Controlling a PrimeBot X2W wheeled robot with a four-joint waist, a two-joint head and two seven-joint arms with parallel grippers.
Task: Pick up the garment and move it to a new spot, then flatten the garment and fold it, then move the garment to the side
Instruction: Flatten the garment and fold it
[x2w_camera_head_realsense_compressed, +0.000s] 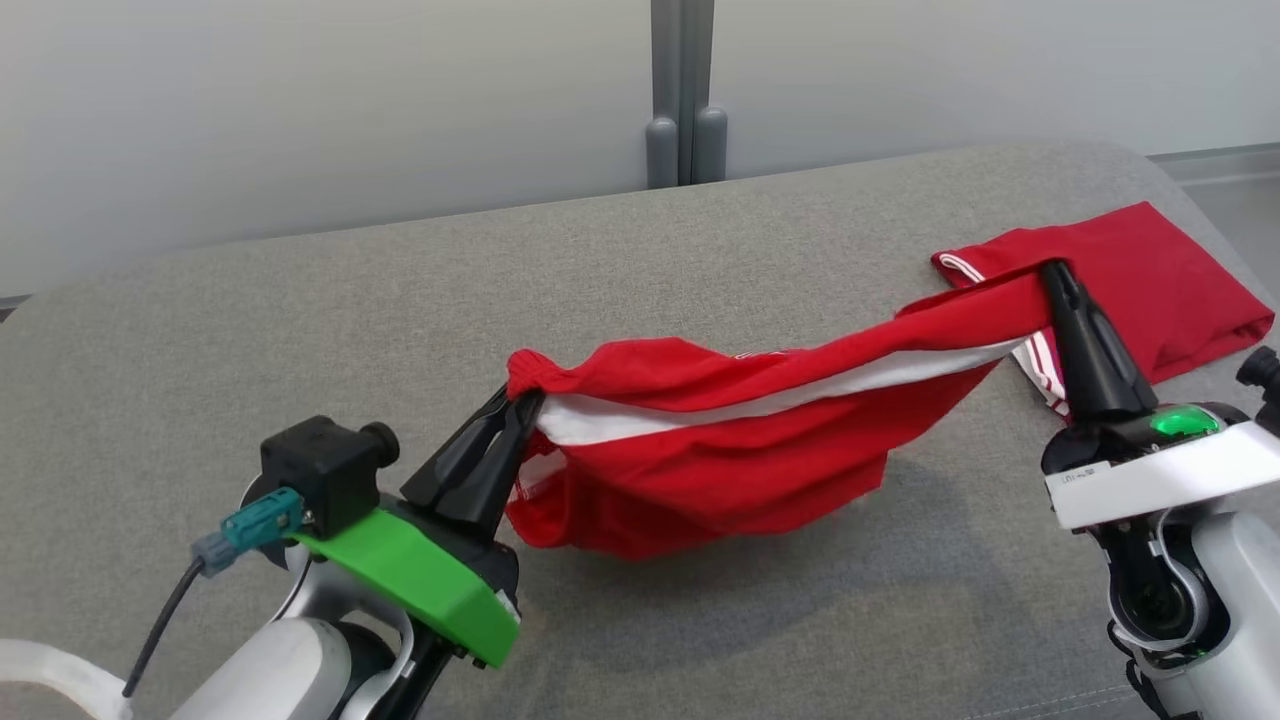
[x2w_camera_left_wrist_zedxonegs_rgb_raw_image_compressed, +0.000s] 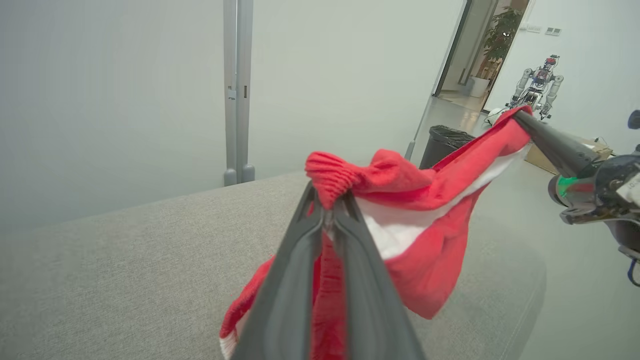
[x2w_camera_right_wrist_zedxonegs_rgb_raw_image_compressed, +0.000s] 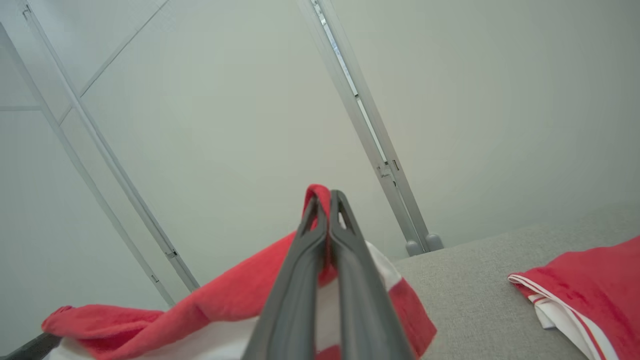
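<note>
The garment (x2w_camera_head_realsense_compressed: 720, 440) hangs in the air over the grey surface (x2w_camera_head_realsense_compressed: 300, 330), strung between the two arms. The left jaws are clamped on a bunched, ribbed corner and the right jaws are pinched shut on the far end of the same edge. This looks like the carry to a new spot, with flattening not yet begun. Next it probably needs lowering with the top edge kept taut, so the sagging belly lands first and spreads without creasing.

It is soft red jersey with a broad white band, limp and drooping in a deep curve that throws a shadow below. The surface is coarse woven cloth with rounded corners. A second red piece (x2w_camera_head_realsense_compressed: 1150, 270), folded flat with thin white stripes, lies at the far right
</note>
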